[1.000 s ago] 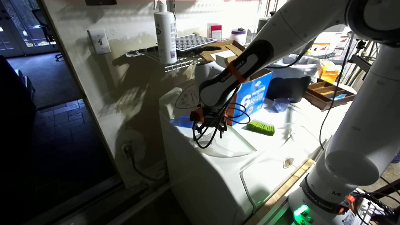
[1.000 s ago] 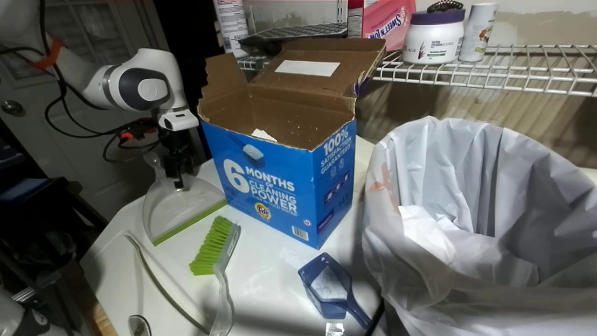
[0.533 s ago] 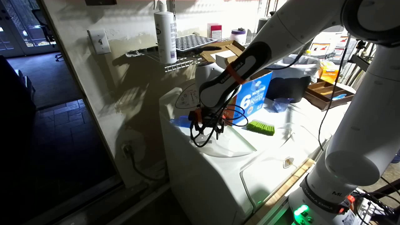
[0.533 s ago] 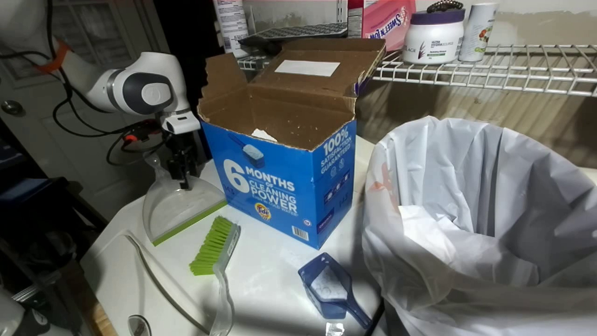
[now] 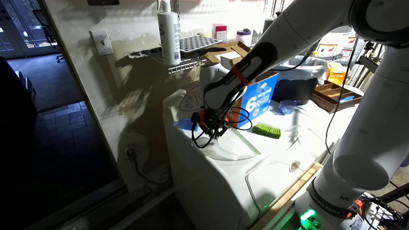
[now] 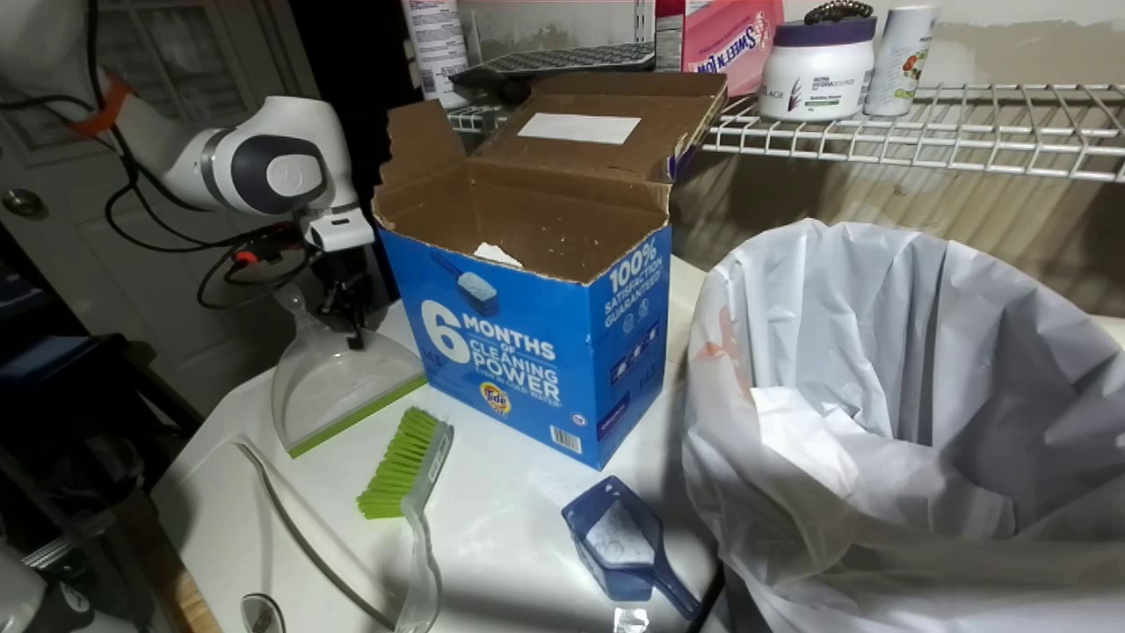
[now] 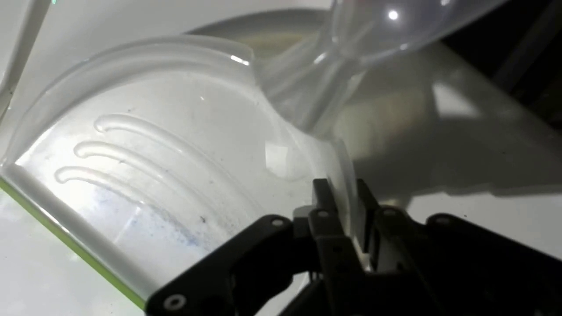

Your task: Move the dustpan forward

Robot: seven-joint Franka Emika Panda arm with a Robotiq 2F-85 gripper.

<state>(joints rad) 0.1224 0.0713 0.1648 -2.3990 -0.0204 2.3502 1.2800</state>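
Note:
The clear dustpan (image 7: 175, 101) with a green front lip lies on top of the white washer, its scooping edge toward the lower left of the wrist view. In both exterior views the dustpan (image 6: 330, 400) sits beside the blue box, its clear handle pointing away from the brush. My gripper (image 7: 341, 188) is shut on the thin curved rear wall of the dustpan, with one finger inside the pan and one outside, right beside the base of the handle. In an exterior view the gripper (image 5: 216, 135) points down at the pan's back, partly hidden by loops of cable.
The blue detergent box (image 6: 518, 352) stands close against the dustpan's side. A green brush (image 6: 409, 466) lies in front of the pan's lip. Farther off are a blue scoop (image 6: 624, 545) and a bag-lined bin (image 6: 844, 422). A wire shelf (image 6: 958, 149) runs along the wall.
My gripper has moved slightly toward the back of the pan, and its fingers have come together on the rear wall. The dustpan has shifted very slightly.

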